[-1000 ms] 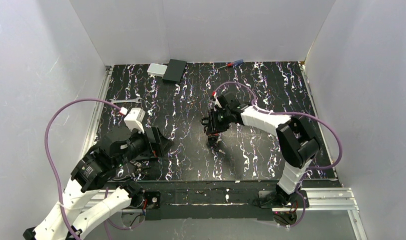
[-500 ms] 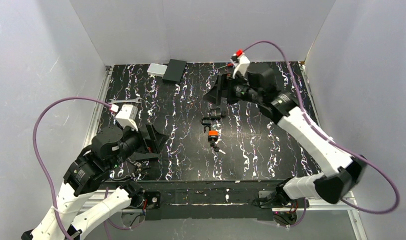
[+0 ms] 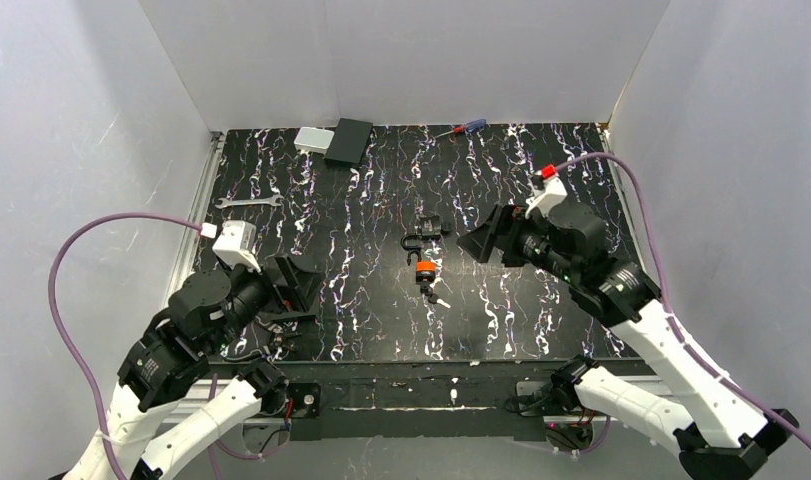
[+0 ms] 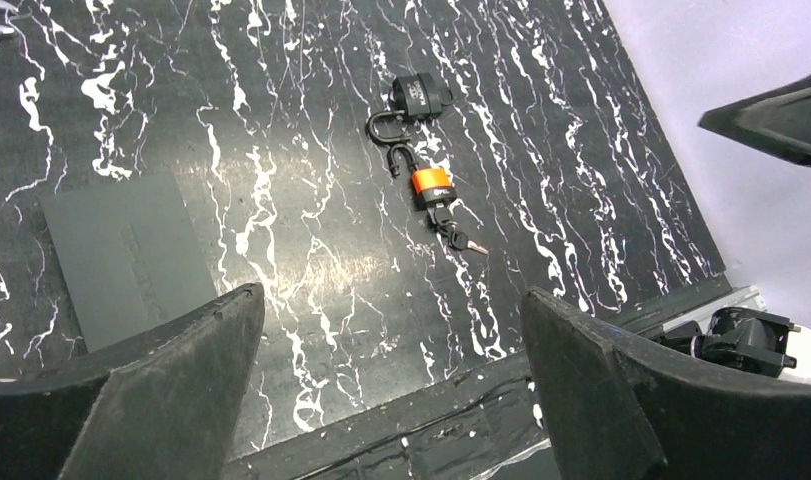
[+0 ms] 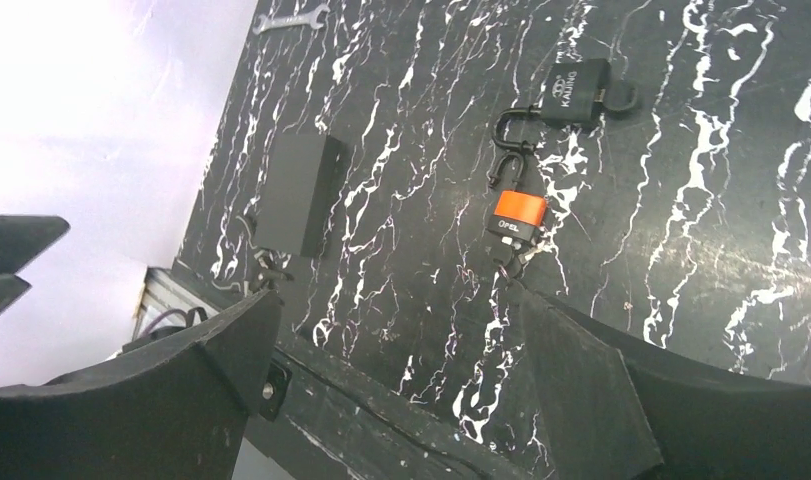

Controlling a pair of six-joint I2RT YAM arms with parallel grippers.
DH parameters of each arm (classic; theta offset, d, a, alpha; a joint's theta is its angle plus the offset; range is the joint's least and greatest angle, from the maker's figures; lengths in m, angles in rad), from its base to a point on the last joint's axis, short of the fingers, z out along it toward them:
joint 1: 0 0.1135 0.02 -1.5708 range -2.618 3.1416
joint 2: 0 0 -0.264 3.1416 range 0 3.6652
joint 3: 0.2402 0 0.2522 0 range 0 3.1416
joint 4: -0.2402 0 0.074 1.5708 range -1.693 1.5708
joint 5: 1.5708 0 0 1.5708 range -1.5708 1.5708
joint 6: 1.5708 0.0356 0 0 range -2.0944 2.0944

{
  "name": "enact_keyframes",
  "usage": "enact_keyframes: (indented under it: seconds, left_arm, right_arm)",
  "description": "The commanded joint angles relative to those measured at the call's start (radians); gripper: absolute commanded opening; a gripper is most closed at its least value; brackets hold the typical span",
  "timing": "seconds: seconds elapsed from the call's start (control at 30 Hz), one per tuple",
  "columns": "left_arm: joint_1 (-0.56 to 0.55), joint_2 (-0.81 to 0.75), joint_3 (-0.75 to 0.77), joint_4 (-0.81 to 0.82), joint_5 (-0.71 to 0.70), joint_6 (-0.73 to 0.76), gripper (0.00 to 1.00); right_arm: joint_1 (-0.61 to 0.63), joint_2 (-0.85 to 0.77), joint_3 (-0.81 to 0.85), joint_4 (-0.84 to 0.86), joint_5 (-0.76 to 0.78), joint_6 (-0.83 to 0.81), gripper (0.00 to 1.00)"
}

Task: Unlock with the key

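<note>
Both arms hover over the table, left gripper and right gripper with fingers spread wide. The key lies lengthwise in line with the orange padlock, blade toward the arms.

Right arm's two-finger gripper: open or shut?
Open. The right gripper shows its black fingers wide apart in its wrist view, nothing held between them.

Black table top with white marble-look veins, smooth with a soft sheen. The orange padlock has a glossy orange band, seemingly plastic, and a dark metal shackle. The key at its base has a dull dark head and a silvery metal blade. Just beyond the orange padlock lies a matt black padlock and, well away from it, a bare silvery metal wrench.
</note>
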Motion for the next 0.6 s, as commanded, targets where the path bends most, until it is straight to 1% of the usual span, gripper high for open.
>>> enact_keyframes:
  seconds: [0.0, 0.17, 0.37, 0.43, 0.57]
  left_arm:
    - [0.006, -0.006, -0.03, 0.002, -0.032, -0.021, 0.98]
    - [0.005, 0.014, -0.036, 0.003, -0.03, -0.022, 0.98]
    - [0.005, 0.069, -0.009, 0.009, -0.019, -0.024, 0.98]
    - [0.006, 0.07, -0.014, 0.01, -0.016, -0.03, 0.98]
    - [0.005, 0.046, -0.031, 0.01, -0.016, -0.013, 0.98]
  right_arm:
    - [-0.002, -0.072, -0.01, -0.024, 0.111, 0.082, 0.98]
    - [-0.003, -0.083, -0.003, -0.065, 0.14, 0.104, 0.98]
    - [-0.002, -0.116, -0.025, -0.031, 0.142, 0.07, 0.98]
    - [-0.002, -0.115, -0.025, -0.022, 0.14, 0.065, 0.98]
    - [-0.002, -0.087, -0.002, -0.071, 0.137, 0.055, 0.98]
